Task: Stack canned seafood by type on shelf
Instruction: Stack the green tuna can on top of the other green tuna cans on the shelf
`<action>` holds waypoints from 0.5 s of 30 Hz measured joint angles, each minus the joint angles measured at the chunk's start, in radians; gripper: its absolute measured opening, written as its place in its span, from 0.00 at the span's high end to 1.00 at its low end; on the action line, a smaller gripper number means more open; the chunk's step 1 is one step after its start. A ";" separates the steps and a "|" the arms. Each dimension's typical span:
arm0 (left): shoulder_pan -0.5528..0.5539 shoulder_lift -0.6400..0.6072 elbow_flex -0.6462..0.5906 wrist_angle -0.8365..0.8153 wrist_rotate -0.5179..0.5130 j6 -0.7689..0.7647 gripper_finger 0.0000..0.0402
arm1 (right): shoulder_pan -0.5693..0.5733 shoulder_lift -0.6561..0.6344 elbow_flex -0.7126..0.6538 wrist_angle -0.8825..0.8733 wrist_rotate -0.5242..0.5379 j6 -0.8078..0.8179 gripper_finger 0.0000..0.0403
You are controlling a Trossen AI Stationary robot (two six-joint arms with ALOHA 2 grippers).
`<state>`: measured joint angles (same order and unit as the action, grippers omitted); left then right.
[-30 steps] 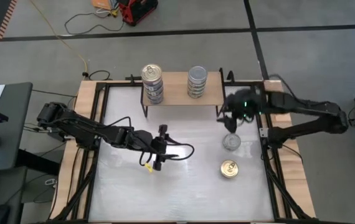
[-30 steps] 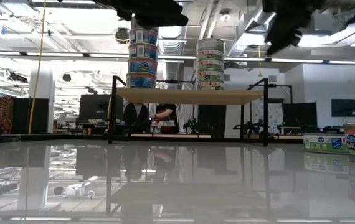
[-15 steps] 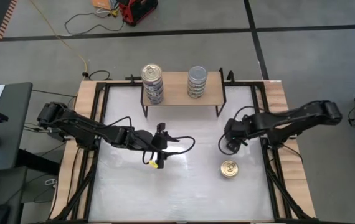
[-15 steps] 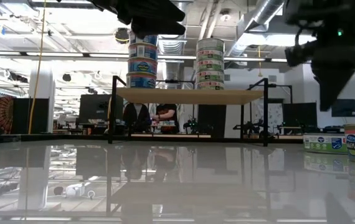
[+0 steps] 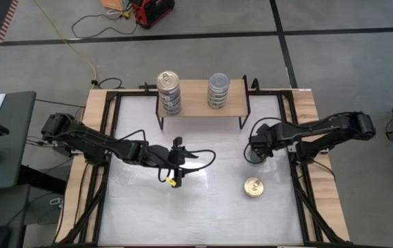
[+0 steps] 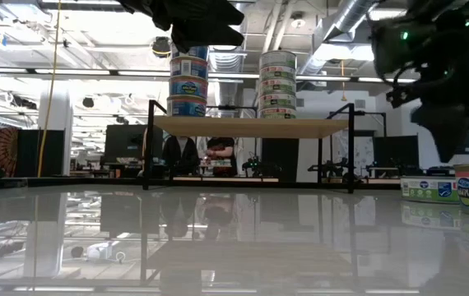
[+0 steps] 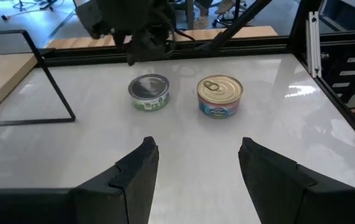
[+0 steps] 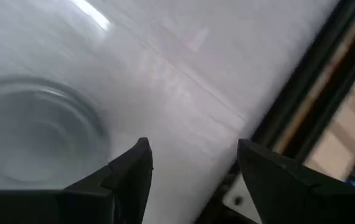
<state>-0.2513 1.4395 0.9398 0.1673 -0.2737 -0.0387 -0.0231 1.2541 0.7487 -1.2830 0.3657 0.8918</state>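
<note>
On the light-wood shelf stand two stacks of tins, a gold-topped stack and a silver-topped stack. Two loose tins rest on the white table: a silver-topped can and a gold-topped can, also the gold-topped can. My right gripper is open and hovers just above the silver can's lid, which lies off to one side of its fingers. In the high view that gripper hides this can. My left gripper is open, mid-table, facing both loose cans.
Thin black legs carry the shelf at the table's far side. Black frame rails run along the table's right edge, close to the right arm. Bare white tabletop spreads toward the near edge. People show in the room behind the table.
My right gripper has swung from beside the shelf's right end toward the near edge and come down over the silver-topped can on the table, covering it in the high view. Both loose cans have stayed in place.
</note>
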 joint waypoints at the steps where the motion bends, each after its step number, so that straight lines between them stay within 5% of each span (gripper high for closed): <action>1: -0.004 0.000 0.000 0.000 0.000 0.002 0.47 | -0.012 0.017 0.000 -0.005 0.000 -0.014 0.33; 15: -0.095 -0.124 0.000 -0.152 -0.195 0.072 0.47 | -0.012 0.273 0.028 0.233 -0.165 -0.215 0.33</action>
<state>-0.3463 1.3155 0.9401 0.0152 -0.4689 0.0336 -0.0353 1.5269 0.7769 -1.0502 0.2002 0.6766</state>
